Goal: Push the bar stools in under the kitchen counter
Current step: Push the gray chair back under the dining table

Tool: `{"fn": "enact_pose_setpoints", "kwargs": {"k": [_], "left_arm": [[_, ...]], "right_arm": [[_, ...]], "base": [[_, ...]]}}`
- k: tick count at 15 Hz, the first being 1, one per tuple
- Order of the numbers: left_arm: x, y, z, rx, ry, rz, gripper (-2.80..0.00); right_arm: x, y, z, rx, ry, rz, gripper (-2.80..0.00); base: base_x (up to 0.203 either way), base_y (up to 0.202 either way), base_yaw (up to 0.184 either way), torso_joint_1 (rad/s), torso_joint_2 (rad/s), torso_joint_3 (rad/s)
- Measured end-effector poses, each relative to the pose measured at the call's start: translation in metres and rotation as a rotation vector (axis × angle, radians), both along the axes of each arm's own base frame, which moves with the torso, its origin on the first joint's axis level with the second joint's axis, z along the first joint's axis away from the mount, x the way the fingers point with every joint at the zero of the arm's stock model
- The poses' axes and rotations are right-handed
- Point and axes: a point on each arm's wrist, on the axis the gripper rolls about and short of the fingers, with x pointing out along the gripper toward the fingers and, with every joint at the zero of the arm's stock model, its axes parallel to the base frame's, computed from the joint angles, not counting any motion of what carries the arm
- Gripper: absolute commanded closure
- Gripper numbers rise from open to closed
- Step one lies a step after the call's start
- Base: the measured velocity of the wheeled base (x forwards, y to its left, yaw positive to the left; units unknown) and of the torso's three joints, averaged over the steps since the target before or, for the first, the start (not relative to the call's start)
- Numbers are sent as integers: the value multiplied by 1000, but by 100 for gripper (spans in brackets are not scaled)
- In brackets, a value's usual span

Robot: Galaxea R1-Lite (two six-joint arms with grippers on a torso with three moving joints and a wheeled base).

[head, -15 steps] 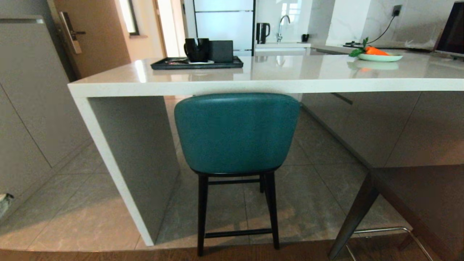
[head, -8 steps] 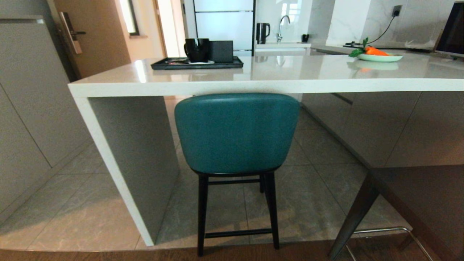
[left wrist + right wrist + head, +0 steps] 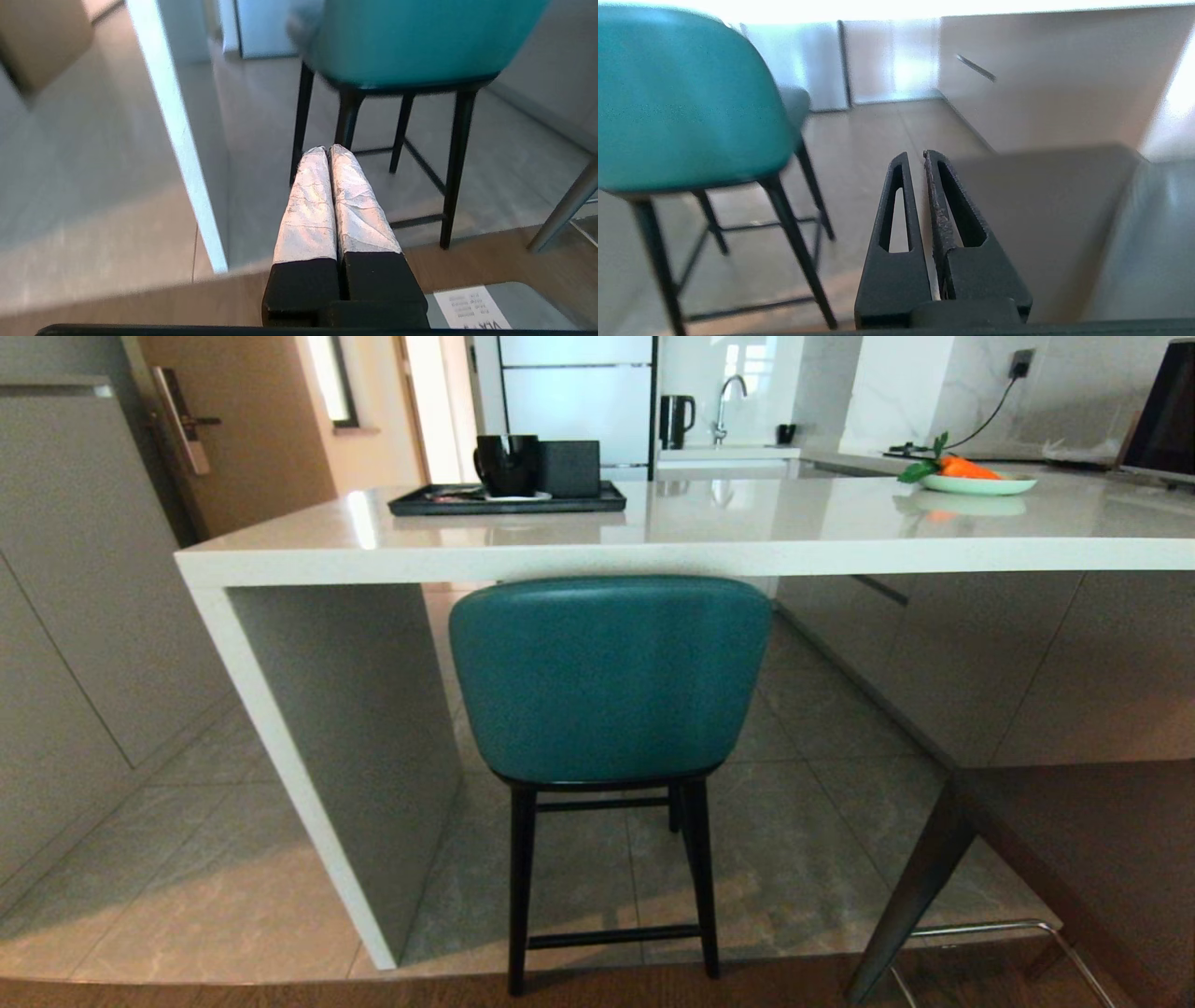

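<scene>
Meanwhile teal stool (image 3: 609,681) sits under counter (image 3: 653,555); left gripper (image 3: 328,149) and right gripper (image 3: 915,156) pinched closed, empty

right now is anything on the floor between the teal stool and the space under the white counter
Nothing visible does. The teal leather stool with thin black legs stands at the edge of the glossy white stone counter, right of its white slab side leg, with only grey floor tiles beyond.
</scene>
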Motion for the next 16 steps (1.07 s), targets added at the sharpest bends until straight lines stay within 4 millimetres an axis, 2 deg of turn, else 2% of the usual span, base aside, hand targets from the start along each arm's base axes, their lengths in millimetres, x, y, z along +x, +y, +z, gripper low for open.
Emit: {"fn": "enact_pose_setpoints", "kwargs": {"k": [3,6,16], "left_arm": [[-2,1,-8,-51,108,30,0],[-2,1,-7,-89,117,55,0],[-3,2,-7,-164,141,73,0]], "right_arm": [[12,0,-57,-41,74,-2,0],[18,3,-80,-53,77,114,0],[19,2,-84,21,79,108,0]], "base": [[0,0,0,0,0,0],[0,0,0,0,0,0],[0,0,0,0,0,0]]}}
